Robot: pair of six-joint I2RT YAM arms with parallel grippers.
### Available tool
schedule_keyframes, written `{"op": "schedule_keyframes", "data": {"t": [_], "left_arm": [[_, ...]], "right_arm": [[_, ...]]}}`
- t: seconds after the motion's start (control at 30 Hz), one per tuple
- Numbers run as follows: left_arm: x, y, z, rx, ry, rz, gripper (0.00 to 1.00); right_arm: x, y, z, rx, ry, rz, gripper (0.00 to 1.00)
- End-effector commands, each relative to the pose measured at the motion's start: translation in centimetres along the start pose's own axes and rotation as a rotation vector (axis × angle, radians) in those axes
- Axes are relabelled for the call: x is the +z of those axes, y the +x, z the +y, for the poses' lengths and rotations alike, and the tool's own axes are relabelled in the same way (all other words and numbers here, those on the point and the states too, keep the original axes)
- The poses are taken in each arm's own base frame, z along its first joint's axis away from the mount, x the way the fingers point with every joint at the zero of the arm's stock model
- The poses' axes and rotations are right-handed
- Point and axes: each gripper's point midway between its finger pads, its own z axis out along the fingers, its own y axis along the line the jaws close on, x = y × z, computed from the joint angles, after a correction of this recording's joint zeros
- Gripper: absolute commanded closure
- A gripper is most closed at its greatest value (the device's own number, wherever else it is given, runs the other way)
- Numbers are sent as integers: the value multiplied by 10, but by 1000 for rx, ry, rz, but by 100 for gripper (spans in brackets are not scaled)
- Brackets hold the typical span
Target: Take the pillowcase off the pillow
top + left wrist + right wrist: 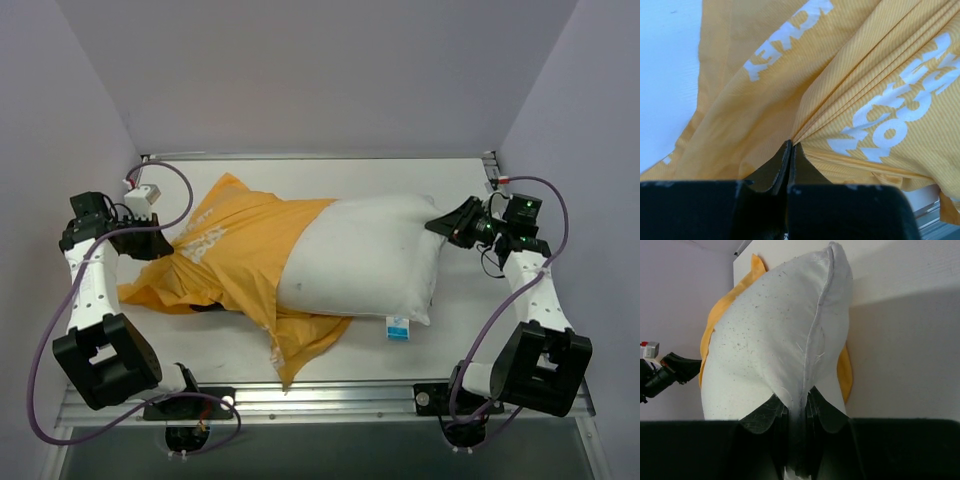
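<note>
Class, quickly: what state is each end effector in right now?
Left end effector: closed on the pillowcase.
Right end effector: closed on the pillow.

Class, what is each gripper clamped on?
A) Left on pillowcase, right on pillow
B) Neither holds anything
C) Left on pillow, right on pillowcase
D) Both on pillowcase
A: the left gripper pinches bunched orange pillowcase fabric, and the right gripper grips the white pillow at its seam.

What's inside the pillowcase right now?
One end of the pillow sits inside the pillowcase mouth; the rest lies bare. How far it reaches inside is hidden by fabric.
</note>
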Motion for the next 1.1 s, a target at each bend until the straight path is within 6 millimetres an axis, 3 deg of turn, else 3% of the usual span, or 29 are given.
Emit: {"op": "schedule_keyframes", "data": {"t": [0.0, 0.07, 0.2, 0.43, 0.5, 0.6, 0.63, 0.73, 0.77, 0.8, 0.83, 0.87, 0.9, 0.93, 0.97, 1.03, 1.07], "left_arm": [[-90, -62, 132, 83, -628, -178, 98], [-117, -81, 139, 90, -688, -248, 98], [-140, -91, 153, 104, -754, -278, 98], [-126, -74, 168, 83, -766, -229, 98], [-118, -72, 162, 86, -715, -222, 98], [-103, -70, 133, 103, -589, -243, 98], [-97, -68, 118, 121, -537, -259, 98], [-89, -71, 91, 162, -483, -292, 98], [-84, -69, 85, 161, -465, -291, 98], [-83, -70, 82, 164, -457, -292, 98], [-80, -71, 77, 169, -450, -287, 98], [-81, -73, 75, 173, -451, -289, 98], [-81, -74, 76, 171, -454, -290, 98], [-82, -75, 77, 168, -458, -290, 98], [-83, -76, 77, 168, -463, -289, 98], [-82, -74, 77, 165, -461, -281, 98], [-82, -74, 77, 164, -458, -281, 98]], "right_arm": [[-58, -127, 0, -155, 144, -447, 100], [-68, -144, 10, -158, 118, -492, 100], [-72, -156, 26, -175, 75, -504, 100], [-75, -164, 34, -191, 62, -510, 100], [-74, -168, 41, -200, 37, -505, 100], [-48, -149, 39, -204, 52, -433, 100], [-24, -123, 43, -217, 47, -362, 100], [21, -70, 33, -231, 63, -207, 100], [43, -39, 48, -267, 18, -124, 98], [53, -24, 51, -276, 9, -92, 91], [63, -8, 52, -287, -11, -70, 67], [75, 18, 68, -297, -59, -21, 54], [80, 27, 73, -298, -81, -14, 41], [84, 30, 86, -318, -134, -39, 8], [89, 50, 85, -303, -153, -8, 1], [95, 60, 99, -271, -234, -25, 0], [99, 73, 96, -252, -242, 2, 0]]}}
